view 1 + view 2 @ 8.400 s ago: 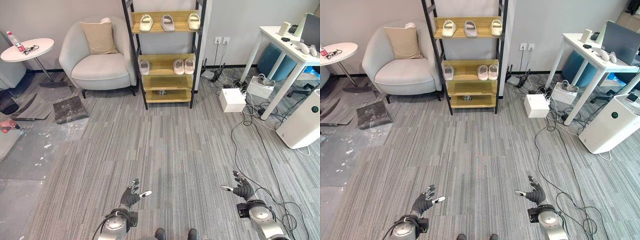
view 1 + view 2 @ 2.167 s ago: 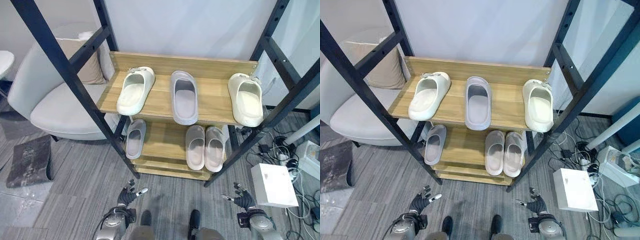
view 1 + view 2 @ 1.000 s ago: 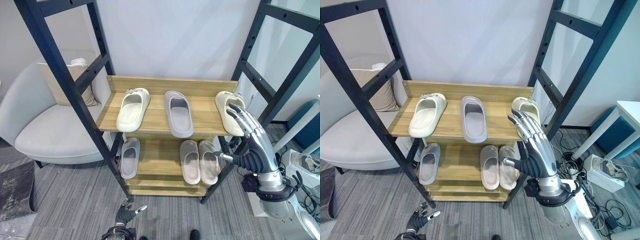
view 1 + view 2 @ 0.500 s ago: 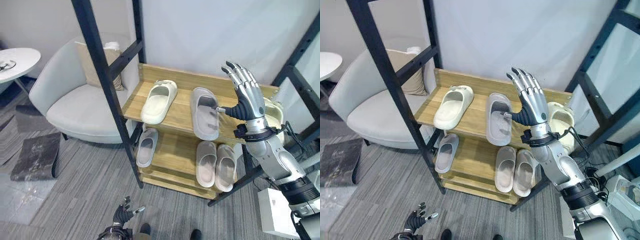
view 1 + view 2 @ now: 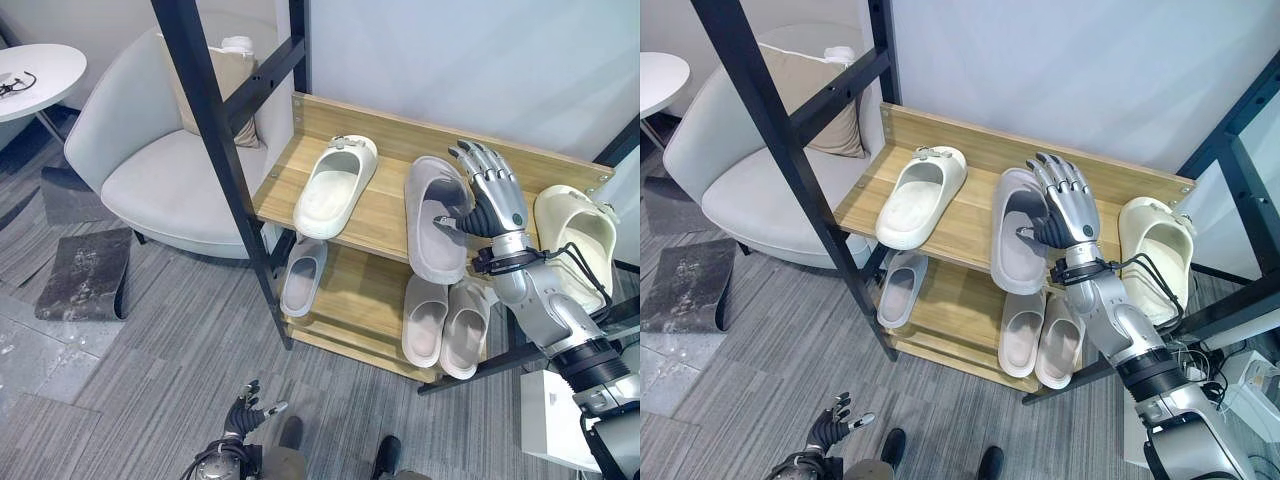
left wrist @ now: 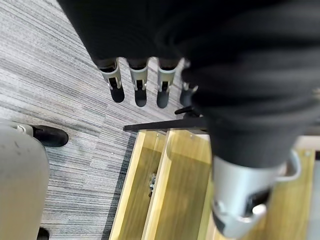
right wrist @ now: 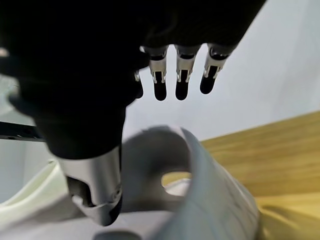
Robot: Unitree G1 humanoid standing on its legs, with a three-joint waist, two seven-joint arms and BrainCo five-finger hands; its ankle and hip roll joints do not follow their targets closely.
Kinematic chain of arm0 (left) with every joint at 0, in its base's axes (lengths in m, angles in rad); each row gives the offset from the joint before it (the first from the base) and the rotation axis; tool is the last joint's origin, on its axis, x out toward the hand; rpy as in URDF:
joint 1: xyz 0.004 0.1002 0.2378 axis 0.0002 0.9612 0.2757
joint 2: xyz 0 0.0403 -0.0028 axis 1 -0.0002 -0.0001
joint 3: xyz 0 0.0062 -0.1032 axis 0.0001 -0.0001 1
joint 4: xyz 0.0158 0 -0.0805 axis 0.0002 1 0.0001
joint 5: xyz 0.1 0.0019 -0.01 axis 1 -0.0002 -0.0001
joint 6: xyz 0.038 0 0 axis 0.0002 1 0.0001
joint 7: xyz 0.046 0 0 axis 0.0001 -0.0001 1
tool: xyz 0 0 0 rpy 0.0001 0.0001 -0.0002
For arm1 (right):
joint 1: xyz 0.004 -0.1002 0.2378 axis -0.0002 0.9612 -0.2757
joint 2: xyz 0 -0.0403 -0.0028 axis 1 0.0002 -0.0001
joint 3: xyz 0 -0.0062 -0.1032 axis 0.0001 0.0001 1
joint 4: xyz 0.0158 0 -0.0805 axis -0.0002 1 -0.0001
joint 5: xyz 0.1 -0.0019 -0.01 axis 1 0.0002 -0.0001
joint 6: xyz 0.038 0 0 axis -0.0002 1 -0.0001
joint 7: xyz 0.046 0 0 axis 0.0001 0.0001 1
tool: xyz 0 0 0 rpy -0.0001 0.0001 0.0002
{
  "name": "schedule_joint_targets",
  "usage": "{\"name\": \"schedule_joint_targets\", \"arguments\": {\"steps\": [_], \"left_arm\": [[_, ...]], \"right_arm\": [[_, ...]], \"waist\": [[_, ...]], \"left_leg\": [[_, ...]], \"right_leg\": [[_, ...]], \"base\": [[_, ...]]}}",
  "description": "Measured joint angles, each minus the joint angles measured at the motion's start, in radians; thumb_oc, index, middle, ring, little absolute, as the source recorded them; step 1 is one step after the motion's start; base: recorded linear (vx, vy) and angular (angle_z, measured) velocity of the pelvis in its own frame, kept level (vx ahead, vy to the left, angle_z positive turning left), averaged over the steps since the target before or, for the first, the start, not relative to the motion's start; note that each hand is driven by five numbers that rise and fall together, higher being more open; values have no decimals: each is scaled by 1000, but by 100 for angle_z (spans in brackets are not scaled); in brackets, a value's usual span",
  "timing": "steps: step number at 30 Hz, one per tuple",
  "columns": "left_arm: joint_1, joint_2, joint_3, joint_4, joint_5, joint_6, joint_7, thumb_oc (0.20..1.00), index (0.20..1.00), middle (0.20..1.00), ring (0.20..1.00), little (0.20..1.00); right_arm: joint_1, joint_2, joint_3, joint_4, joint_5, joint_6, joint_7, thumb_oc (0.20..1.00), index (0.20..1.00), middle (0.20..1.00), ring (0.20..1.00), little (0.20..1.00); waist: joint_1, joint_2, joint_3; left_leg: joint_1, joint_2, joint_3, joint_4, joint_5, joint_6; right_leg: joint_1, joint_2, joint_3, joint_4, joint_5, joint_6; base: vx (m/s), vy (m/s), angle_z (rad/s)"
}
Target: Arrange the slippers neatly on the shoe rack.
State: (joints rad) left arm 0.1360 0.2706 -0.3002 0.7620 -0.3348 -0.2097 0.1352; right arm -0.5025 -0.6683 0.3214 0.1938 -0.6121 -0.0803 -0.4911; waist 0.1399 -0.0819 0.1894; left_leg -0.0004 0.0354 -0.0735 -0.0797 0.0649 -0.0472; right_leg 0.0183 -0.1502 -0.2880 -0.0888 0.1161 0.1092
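On the rack's top shelf (image 5: pixel 385 215) lie a cream slipper (image 5: pixel 335 185) at the left, a grey slipper (image 5: pixel 435 220) in the middle and a second cream slipper (image 5: pixel 575 240) at the right. My right hand (image 5: pixel 495 205) is open just over the grey slipper's right side, fingers straight and pointing to the back wall. In the right wrist view its thumb (image 7: pixel 95 195) sits close by the grey slipper's strap (image 7: pixel 200 175). The shelf below carries one grey slipper (image 5: pixel 300 275) and a pale pair (image 5: pixel 445 318). My left hand (image 5: pixel 245 405) hangs open well above the floor.
Black rack posts (image 5: pixel 225 150) rise at the shelf's left corner. A grey armchair (image 5: pixel 150 180) with a beige cushion stands left of the rack, a round white side table (image 5: pixel 35 70) beyond it. A dark mat (image 5: pixel 80 270) lies on the floor. A white box (image 5: pixel 555 420) sits at lower right.
My right hand has come up and forward from in front of my body to just over the grey slipper. The camera has shifted, looking more steeply down. The slippers lie as before.
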Motion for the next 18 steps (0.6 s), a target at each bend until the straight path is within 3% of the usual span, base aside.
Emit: {"name": "schedule_joint_targets", "arguments": {"steps": [9,10,12,13,18], "left_arm": [[-16,0,-13,-1,0,0,-8,1000,1000,1000,1000,1000],[-21,0,-15,0,0,0,-8,1000,1000,1000,1000,1000],[-28,1,-15,4,0,0,-8,1000,1000,1000,1000,1000],[-33,1,-16,5,0,-1,-7,1000,1000,1000,1000,1000],[-43,5,-31,18,-9,-4,-5,1000,1000,1000,1000,1000]], "right_arm": [[-63,10,20,77,7,-6,-6,1000,1000,1000,1000,1000],[-87,13,31,107,9,-8,-10,583,583,583,583,583],[-133,14,62,160,24,-6,-9,231,231,231,231,231],[-161,15,82,200,25,-5,-10,200,200,200,200,200],[-298,17,119,354,27,3,-38,200,200,200,200,200]], "waist": [[0,2,18],[1,2,25],[-1,0,27],[0,0,29],[7,12,40]], "left_leg": [[-6,0,1,0,1,-2],[-8,0,1,0,4,-3],[-19,3,0,0,6,-8],[-27,3,0,0,9,-11],[-74,0,-25,4,27,-17]], "right_leg": [[-7,0,2,0,-2,3],[-8,0,2,0,-5,7],[-18,0,2,0,-4,7],[-27,0,1,0,-2,8],[-58,0,-17,0,9,7]], "base": [[-24,5,-1],[-45,11,0],[-53,15,0],[-91,26,4],[-38,20,13]]}}
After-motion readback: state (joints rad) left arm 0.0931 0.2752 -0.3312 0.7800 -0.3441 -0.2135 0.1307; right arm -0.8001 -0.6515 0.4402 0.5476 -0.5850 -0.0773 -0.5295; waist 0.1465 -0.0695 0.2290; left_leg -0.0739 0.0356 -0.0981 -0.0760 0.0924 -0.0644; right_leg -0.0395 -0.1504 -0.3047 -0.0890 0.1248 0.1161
